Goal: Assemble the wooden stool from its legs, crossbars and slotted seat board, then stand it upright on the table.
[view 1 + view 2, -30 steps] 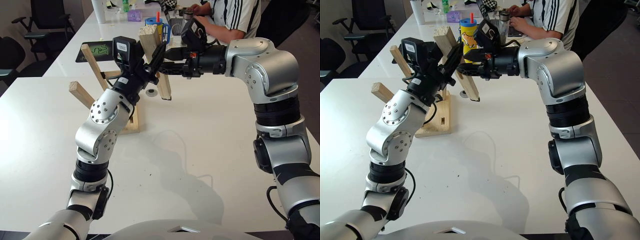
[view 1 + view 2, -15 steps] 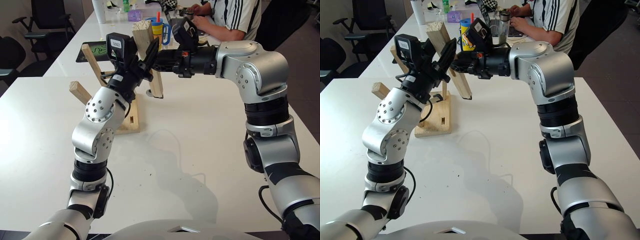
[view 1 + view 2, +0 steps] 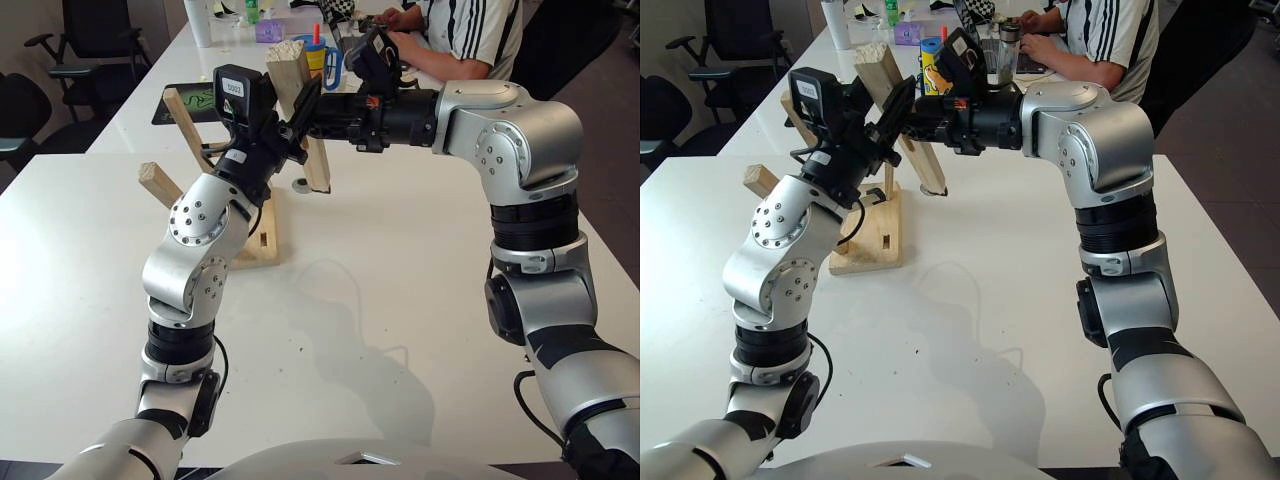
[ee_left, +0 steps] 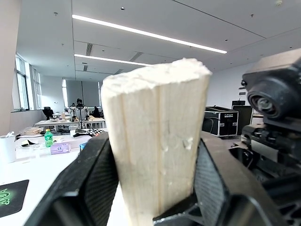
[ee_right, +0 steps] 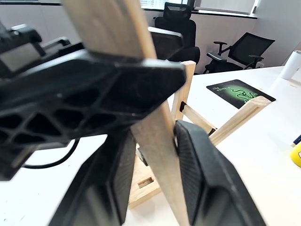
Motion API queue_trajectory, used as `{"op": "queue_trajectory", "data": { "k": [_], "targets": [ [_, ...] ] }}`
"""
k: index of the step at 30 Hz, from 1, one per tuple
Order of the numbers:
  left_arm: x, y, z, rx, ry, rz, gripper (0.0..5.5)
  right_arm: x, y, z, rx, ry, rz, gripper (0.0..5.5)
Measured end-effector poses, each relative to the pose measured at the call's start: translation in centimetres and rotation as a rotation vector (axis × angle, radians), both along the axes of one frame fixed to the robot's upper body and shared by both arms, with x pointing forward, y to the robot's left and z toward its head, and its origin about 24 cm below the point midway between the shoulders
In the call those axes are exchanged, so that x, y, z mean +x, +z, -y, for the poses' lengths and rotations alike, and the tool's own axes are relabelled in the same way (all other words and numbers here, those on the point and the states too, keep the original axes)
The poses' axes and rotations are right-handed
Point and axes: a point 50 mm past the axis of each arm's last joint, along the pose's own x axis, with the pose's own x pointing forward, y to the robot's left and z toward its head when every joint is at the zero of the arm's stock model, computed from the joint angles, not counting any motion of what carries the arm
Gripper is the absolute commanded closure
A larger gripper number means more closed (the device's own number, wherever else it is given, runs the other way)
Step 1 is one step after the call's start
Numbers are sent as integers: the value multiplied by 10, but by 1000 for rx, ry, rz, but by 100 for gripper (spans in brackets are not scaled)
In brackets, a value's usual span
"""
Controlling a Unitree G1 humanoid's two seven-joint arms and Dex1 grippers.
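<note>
You are holding the wooden leg (image 3: 317, 170) tilted in mid-air at upper centre of the head view. The left gripper (image 4: 155, 160) is clamping its upper end and the right gripper (image 5: 160, 160) is clamping lower down. The slotted seat board (image 3: 262, 245) is lying on the table (image 3: 420, 290) just behind, carrying three fitted legs (image 3: 185, 125). The double hold is probably steadying a regrip for insertion.

Both eye views look forward and down from the head over the white table (image 3: 420, 300), from well back. They share almost the same scene, slightly offset sideways. The left wrist view sits right behind the left end effector (image 4: 155, 155), facing up along the pale square wooden leg (image 4: 155, 94) toward the ceiling. The right wrist view, equally near the right end effector (image 5: 157, 141), faces that same leg across the table.
</note>
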Motion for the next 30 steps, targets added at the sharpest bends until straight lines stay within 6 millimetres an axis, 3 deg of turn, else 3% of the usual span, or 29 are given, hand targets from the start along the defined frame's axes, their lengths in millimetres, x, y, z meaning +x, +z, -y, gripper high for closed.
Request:
{"op": "queue_trajectory", "data": {
  "k": [5, 6, 10, 17, 21, 26, 30],
  "targets": [
    [0, 0, 0, 1, -2, -4, 339, 0, -1, 0, -1, -2, 0, 431],
    [0, 0, 0, 2, -2, -5, 303, 0, -1, 0, -2, -3, 0, 431],
    [0, -2, 2, 11, -30, -20, 255, 3, 0, 3, 0, -58, 27, 446],
    [-1, -6, 3, 25, -54, -69, 251, 10, -7, 14, -3, -184, 105, 446],
    [-6, 4, -13, 7, -12, -42, 251, 15, -36, 18, 31, -326, 31, 446],
    [-11, 23, -42, -12, 60, 5, 251, 11, -54, 9, 149, -470, -70, 446],
    [-18, 52, -86, -73, 216, 67, 251, 2, -55, 4, 272, -572, -123, 446]
  ]
}}
